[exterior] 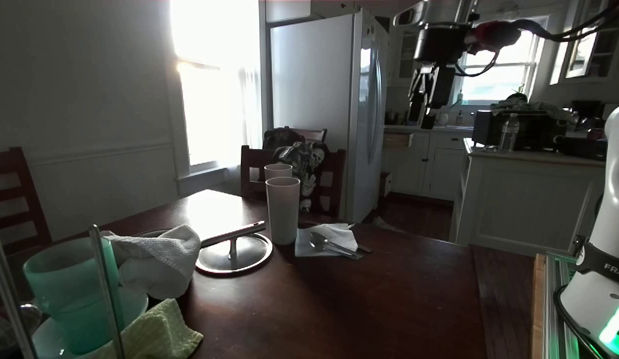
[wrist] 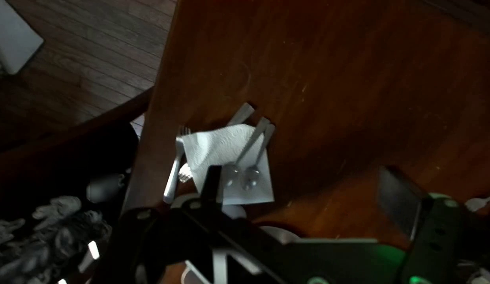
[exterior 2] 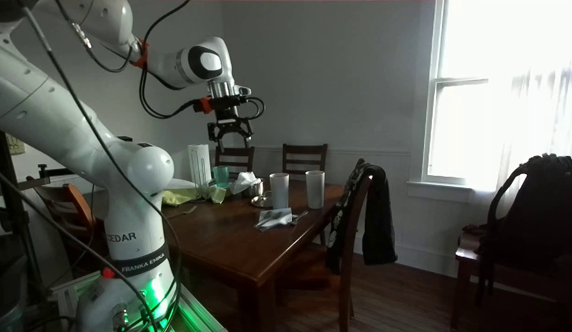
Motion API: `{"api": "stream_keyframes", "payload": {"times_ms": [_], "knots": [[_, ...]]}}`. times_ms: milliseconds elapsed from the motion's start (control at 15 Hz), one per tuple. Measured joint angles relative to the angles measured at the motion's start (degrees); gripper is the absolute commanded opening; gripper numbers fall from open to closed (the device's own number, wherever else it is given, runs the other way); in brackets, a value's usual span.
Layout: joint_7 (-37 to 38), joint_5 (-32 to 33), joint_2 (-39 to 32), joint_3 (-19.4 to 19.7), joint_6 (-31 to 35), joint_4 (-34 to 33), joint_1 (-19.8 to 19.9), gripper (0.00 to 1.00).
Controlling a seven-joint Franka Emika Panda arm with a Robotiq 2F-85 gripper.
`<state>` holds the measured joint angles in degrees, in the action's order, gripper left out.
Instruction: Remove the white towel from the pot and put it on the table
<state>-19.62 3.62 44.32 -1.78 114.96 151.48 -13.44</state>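
Note:
The white towel is bunched over the pot at the table's far side in an exterior view, hiding most of the pot there. In an exterior view the towel rises from the small shiny metal pot. My gripper is open and empty, high above the table and apart from the towel. The gripper also hangs in the air in an exterior view. In the wrist view the gripper's fingers are wide apart above the table; the towel is not clearly visible there.
A metal lid lies beside the pot. Two tall white cups stand near it. A napkin with spoons and forks lies near the table edge. A green cup, a yellow-green cloth and a wire rack surround the towel's other side.

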Motion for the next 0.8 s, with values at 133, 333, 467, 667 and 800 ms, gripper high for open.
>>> {"api": "stream_keyframes", "payload": {"times_ms": [133, 333, 467, 667, 800], "knots": [[1.3, 0.0, -5.3, -4.0, 2.4, -3.3, -2.7, 1.0], [1.6, 0.9, -15.3, -8.5, 5.7, -10.2, -3.4, 1.0], [1.6, 2.1, -22.2, -10.4, 7.0, -15.6, -3.4, 1.0], [2.4, 3.9, -33.0, -13.1, 7.9, -24.4, -3.4, 1.0], [3.4, 4.4, -39.9, -14.9, 9.1, -29.9, -3.6, 1.0]]}}
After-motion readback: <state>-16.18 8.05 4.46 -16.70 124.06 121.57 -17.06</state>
